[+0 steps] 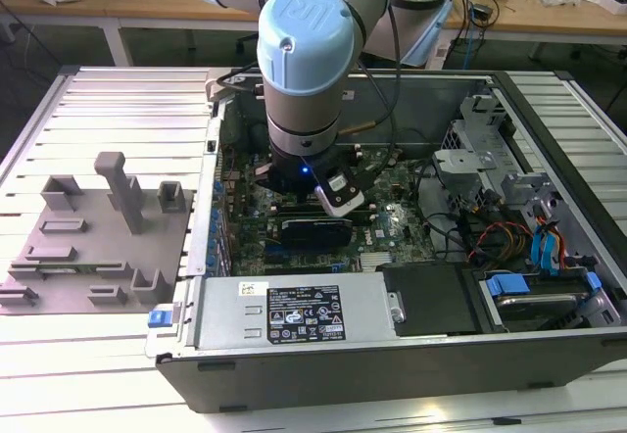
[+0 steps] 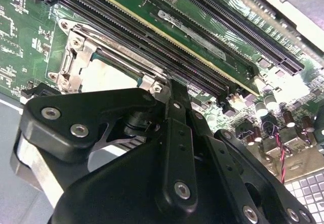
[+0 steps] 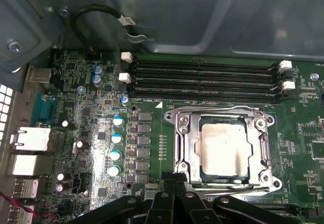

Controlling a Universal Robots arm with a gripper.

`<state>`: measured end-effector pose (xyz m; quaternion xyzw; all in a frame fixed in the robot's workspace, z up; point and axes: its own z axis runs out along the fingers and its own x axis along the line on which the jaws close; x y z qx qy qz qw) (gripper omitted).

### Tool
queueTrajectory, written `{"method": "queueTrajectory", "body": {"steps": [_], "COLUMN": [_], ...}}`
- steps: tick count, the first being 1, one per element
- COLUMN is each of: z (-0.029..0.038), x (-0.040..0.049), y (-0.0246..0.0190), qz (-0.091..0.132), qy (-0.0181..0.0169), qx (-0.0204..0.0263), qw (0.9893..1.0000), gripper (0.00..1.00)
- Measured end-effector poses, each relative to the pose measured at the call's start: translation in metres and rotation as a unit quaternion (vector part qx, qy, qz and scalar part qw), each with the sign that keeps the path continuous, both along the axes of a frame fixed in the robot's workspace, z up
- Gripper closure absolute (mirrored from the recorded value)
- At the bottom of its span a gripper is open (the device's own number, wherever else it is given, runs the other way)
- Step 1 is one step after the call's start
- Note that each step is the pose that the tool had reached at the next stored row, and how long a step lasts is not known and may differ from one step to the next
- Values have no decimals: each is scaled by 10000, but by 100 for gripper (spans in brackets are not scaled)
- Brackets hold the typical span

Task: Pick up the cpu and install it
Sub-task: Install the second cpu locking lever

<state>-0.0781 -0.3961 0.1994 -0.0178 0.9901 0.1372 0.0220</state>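
Fingers: they're closed, tips together in both wrist views, though in the exterior view the arm's blue-capped wrist joint (image 1: pixel 304 46) blocks them. Gripper (image 3: pixel 174 203) shows as black link bars with silver screws at the frame edge in the first wrist view; in the second wrist view the same linkage (image 2: pixel 172 148) covers most of the socket. The cpu (image 3: pixel 225 150) sits flat inside the socket frame (image 3: pixel 221 149), silvery-white top facing up, edges parallel to the frame's sides; it's square, so no real long axis. It lies just beyond the gripper links, apart from them, nothing gripping it. In the second wrist view only a pale corner of the cpu (image 2: pixel 104 79) peeks out past the linkage. Memory slots (image 3: pixel 205 79) run alongside the socket frame's far edge. Exterior view: arm is down inside the open computer case (image 1: pixel 392 335), grey fixture plate (image 1: pixel 93 247) well off to the exterior view's left.
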Motion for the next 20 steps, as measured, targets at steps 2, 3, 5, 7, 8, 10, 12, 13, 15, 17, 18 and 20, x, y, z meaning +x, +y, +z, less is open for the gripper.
{"method": "queueTrajectory", "body": {"steps": [2,3,5,7,8,10,12,13,15,17,18,20], "z": [-1,-2,-12,-32,-37,-41,-43,-42,-14,37,74,125], "x": [0,-1,0,1,0,0,0,0,1,0,1,3], "y": [0,-1,0,1,-1,-1,0,0,2,0,0,0], "qz": [0,0,0,0,0,0,0,0,0,0,-1,0], "qy": [0,0,2,-3,1,1,0,0,-2,0,0,0], "qx": [0,0,1,3,-2,-2,0,0,5,-3,-6,-17], "qw": [10000,10000,10000,10000,10000,10000,10000,10000,10000,10000,10000,10000], "gripper": [89,89,89,89,89,89,89,89,89,89,89,89]}}
